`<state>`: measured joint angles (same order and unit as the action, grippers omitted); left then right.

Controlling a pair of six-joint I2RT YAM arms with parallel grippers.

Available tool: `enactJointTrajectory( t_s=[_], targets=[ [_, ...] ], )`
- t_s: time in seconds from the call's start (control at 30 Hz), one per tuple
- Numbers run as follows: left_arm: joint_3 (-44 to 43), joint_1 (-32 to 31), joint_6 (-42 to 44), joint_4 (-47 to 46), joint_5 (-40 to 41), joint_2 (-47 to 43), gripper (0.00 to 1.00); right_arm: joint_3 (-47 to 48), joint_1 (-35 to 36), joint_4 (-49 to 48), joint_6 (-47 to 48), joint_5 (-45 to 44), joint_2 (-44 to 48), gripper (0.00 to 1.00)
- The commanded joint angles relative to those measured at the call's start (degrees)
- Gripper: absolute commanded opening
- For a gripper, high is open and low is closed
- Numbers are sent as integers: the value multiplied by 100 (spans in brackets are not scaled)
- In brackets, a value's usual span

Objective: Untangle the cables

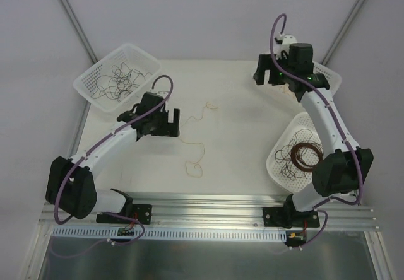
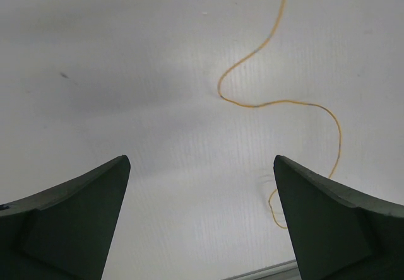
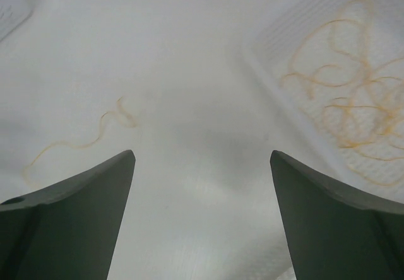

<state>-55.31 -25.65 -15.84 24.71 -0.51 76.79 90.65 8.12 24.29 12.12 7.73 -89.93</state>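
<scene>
While both jaws gape empty between grasps, I reckon the yellow cable (image 2: 252, 106) needs a fine pinch next.

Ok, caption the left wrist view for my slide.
Open left hand above the white table, a loose yellow cable curling ahead.

Matt white table (image 1: 240, 103); perforated white plastic baskets (image 1: 88, 91) (slightly glossy); thin, smooth yellow cable (image 2: 252, 106); dull dark plastic fingers (image 2: 69, 223); ribbed bare-metal rail (image 1: 208, 212).

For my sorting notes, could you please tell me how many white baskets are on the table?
3 white baskets: the far-left basket, the near-right basket, and the far-right basket, partly hidden behind the right arm.
</scene>
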Motion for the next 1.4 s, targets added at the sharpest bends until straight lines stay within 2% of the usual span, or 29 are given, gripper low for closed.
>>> enactJointTrajectory(
  t_s=[0.0, 0.2, 0.37, 0.47, 0.57, 0.73, 0.9, 0.93, 1.03, 1.07, 1.1, 1.13, 1.23, 1.27, 1.37],
  targets=[
    [222, 542, -358, -36, 385, -515, 99, -460, 837, 549, 203, 501, 54, 93],
    [732, 1298, -192, -72, 780, -1323, 99, -1190, 2331, 691, 230, 932, -226, 92],
    [1083, 1466, 282, -72, 1491, -1939, 99, -1428, 3212, 331, 255, 853, -718, 91],
    [1258, 1458, 458, -80, 1624, -2291, 99, -1182, 3389, 444, 789, 967, -1156, 92],
    [1513, 1457, 433, -80, 1686, -2668, 99, -629, 3626, 1075, 1195, 924, -1744, 92],
    [1787, 1458, 344, -98, 1792, -2801, 99, -329, 3741, 1095, 1232, 783, -2204, 87],
    [1769, 1457, 353, -168, 1879, -2644, 99, -250, 3767, 964, 1047, 906, -2555, 72],
    [1760, 1457, 379, -186, 1888, -2626, 99, -258, 3767, 928, 995, 923, -2625, 64],
    [1743, 1457, 406, -256, 1967, -2564, 99, -285, 3785, 840, 950, 985, -2723, 51],
    [1743, 1457, 415, -265, 1993, -2538, 99, -294, 3793, 823, 950, 994, -2714, 42],
    [1743, 1457, 415, -274, 1994, -2520, 99, -328, 3793, 770, 950, 968, -2714, 37],
    [1752, 1457, 423, -282, 1985, -2512, 99, -320, 3785, 761, 950, 933, -2697, 26],
    [1752, 1457, 458, -282, 2029, -2503, 99, -329, 3776, 779, 1011, 722, -2530, 9],
    [1760, 1466, 467, -291, 2038, -2511, 99, -338, 3741, 787, 1038, 574, -2321, 1],
    [1787, 1458, 459, -291, 2064, -2573, 99, -268, 3618, 919, 1283, 196, -1968, 1]
  ],
)
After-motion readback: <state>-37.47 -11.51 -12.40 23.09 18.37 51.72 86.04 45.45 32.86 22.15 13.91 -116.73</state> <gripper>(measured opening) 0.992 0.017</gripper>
